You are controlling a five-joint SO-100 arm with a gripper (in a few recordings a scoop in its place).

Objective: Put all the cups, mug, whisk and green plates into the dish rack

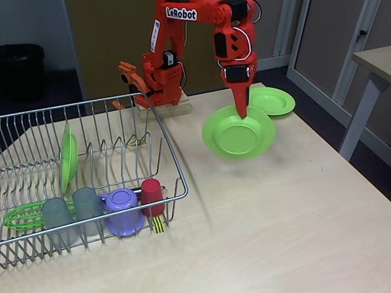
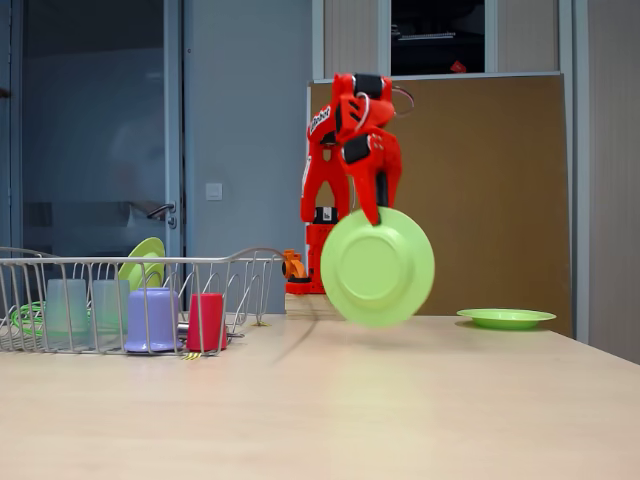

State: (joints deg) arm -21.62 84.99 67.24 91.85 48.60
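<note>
The red five-joint arm reaches forward from its base and bends sharply down at the wrist, so its red two-finger gripper (image 1: 243, 112) (image 2: 376, 215) points at the table. Its jaws are pinched on the top rim of a round, shallow lime-green plastic plate (image 1: 239, 135) (image 2: 378, 268), which hangs clear of the tabletop, tilted nearly upright, to the right of the large silver wire dish rack (image 1: 160, 133) (image 2: 250, 262).

A second green plate (image 1: 273, 101) (image 2: 506, 318) lies flat on the table farther right of the rack. Inside the rack, a third green plate (image 1: 68, 155) (image 2: 145, 260) stands on edge, with the green-wired whisk (image 1: 21, 216), two translucent grey tumblers (image 1: 58, 220) (image 2: 67, 310), the lavender mug (image 1: 124, 210) (image 2: 151, 320) and the red cup (image 1: 152, 196) (image 2: 207, 320) along its near side.
</note>
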